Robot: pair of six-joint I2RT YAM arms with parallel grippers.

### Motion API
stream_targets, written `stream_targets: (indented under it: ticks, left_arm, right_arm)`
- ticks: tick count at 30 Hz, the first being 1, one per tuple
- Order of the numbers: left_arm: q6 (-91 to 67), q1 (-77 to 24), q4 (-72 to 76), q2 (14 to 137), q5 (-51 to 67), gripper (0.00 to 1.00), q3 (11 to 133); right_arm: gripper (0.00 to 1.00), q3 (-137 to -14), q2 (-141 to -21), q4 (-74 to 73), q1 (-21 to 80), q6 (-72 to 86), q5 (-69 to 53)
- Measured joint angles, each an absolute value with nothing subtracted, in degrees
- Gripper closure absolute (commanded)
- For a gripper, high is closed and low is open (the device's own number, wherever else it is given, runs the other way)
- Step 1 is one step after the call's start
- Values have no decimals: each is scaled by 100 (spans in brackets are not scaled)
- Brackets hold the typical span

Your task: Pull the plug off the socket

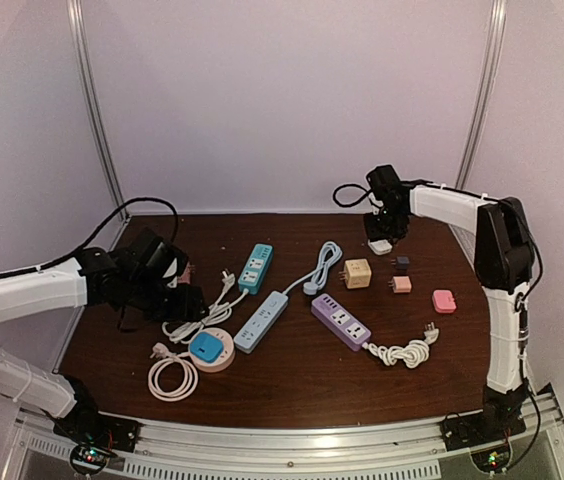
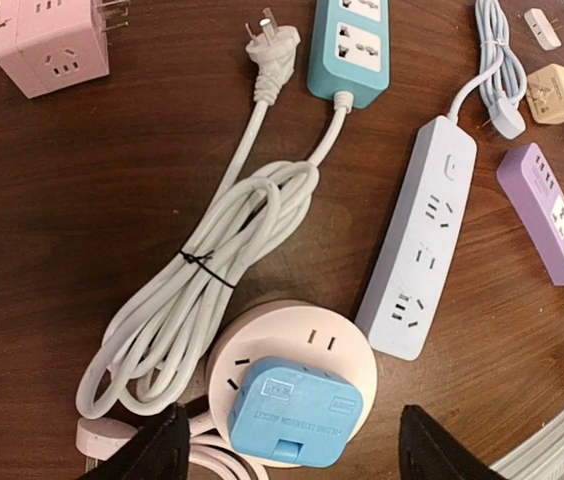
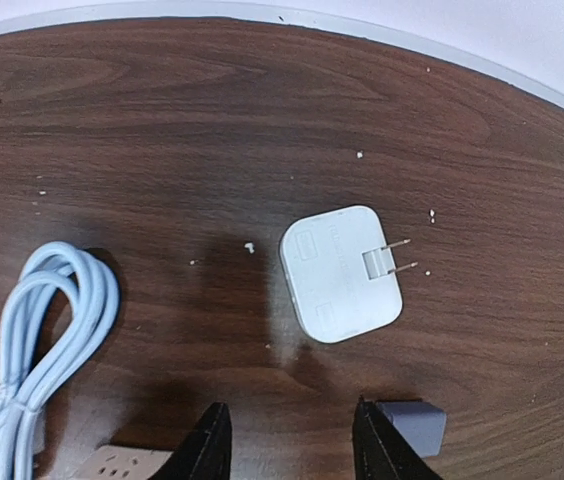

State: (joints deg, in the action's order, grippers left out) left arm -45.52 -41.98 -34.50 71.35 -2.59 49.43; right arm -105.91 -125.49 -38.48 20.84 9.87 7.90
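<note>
Brown table (image 1: 302, 385). Round pink socket (image 2: 272, 335) sits front-left, with the blue plug (image 2: 295, 410) seated on top. My left pincer (image 2: 292, 455) is spread wide, still above and short of the plug, gripping nothing. My right pincer (image 3: 292, 445) is parted and empty, hanging over bare wood near a white adapter (image 3: 340, 272).
</note>
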Motion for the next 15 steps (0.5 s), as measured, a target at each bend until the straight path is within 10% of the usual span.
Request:
stream_targets:
  ticks: [15]
  left_arm:
    - [-3358, -4451, -3798, 8005, 132, 10, 4969]
  right_arm:
    - [54, -8569, -11017, -2644, 2587, 1695, -1100]
